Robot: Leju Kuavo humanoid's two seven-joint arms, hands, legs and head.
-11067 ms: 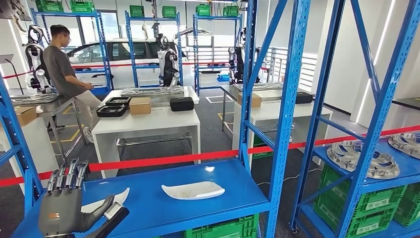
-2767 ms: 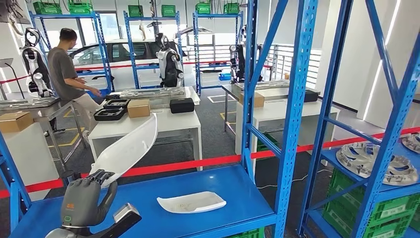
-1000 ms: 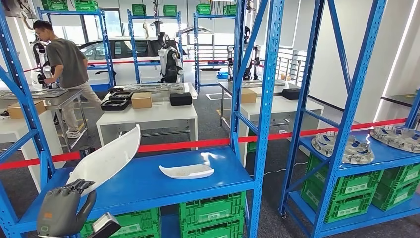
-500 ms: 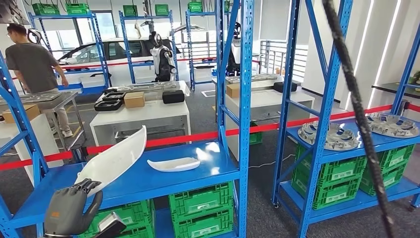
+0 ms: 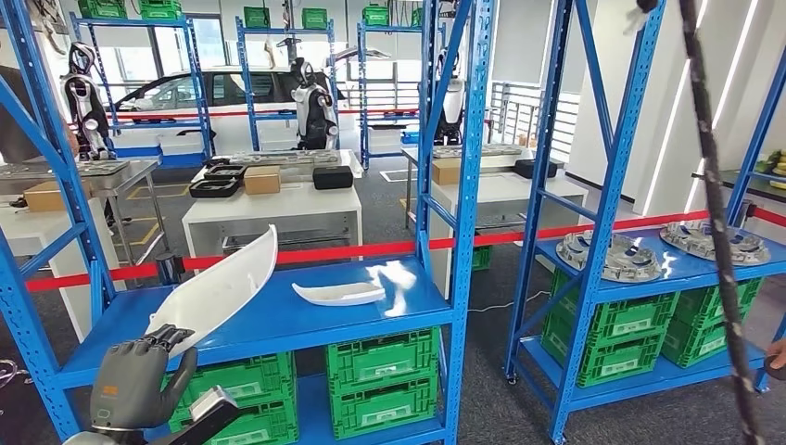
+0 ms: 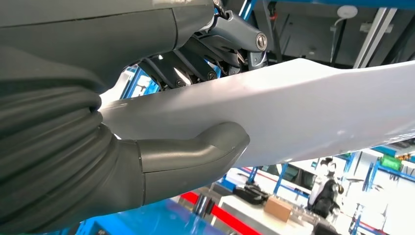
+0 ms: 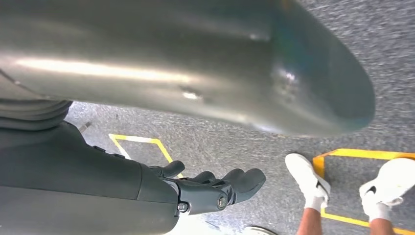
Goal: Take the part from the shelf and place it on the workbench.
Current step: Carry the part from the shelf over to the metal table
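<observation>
Part [image 5: 221,286] still tilted, tip up-right.

Green crates [image 5: 380,382] beneath, wheel covers [image 5: 607,257] rightward.

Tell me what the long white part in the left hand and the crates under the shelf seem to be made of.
White part: likely glossy moulded plastic, a thin smooth curved shell with soft highlights; painted metal is possible. Green crates: moulded plastic, judging by ribbed, latticed walls and uniform colour.
</observation>
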